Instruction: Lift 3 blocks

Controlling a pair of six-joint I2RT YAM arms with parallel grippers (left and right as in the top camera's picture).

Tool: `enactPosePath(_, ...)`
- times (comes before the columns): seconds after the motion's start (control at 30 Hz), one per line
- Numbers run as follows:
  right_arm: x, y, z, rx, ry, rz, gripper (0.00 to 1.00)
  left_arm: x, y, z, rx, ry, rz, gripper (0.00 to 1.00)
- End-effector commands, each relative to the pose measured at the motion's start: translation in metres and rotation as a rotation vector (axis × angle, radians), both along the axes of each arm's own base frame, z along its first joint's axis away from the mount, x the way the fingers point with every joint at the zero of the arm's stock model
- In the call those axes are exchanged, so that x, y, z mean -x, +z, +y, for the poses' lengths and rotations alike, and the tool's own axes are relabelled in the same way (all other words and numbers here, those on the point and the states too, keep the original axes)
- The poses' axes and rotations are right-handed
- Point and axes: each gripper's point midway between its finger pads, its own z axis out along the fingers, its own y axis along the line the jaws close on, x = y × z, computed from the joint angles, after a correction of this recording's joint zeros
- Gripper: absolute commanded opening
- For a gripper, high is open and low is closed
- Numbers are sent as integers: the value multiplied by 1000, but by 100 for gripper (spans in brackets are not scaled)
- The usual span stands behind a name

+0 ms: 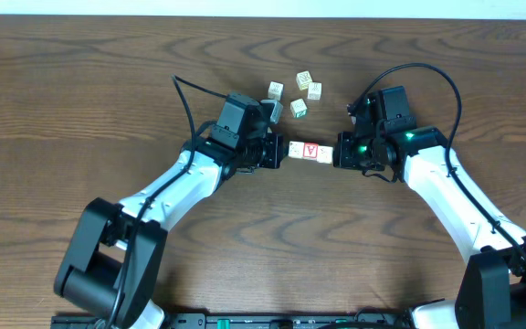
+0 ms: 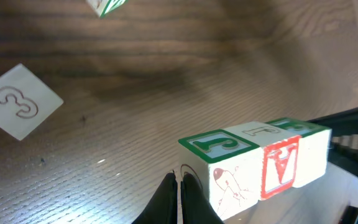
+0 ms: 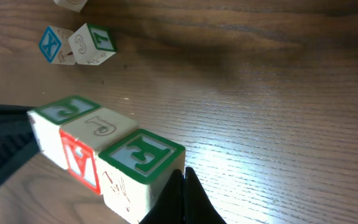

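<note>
Blocks (image 1: 310,152), red A midmost, pressed between closed left gripper (image 1: 278,152) and closed right gripper (image 1: 341,153).

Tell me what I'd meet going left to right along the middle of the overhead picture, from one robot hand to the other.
left hand → first pale block → red-faced block → second pale block → right hand

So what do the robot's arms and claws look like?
The left arm and right arm are white with chunky black joints. The left claw and right claw are black, each trailing a black cable. Tiny green lights glow on the right.
</note>
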Motion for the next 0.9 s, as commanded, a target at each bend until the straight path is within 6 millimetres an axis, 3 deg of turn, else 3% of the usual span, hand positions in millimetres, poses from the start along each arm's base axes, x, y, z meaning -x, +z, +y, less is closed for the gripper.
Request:
enactPosePath(0.0, 28, 32, 66, -281, 200, 42, 1, 35, 65, -54, 205, -230, -52, 7)
enactPosePath(0.87, 25, 37, 67, -285, 202, 27, 1, 36, 61, -52, 188, -230, -43, 7)
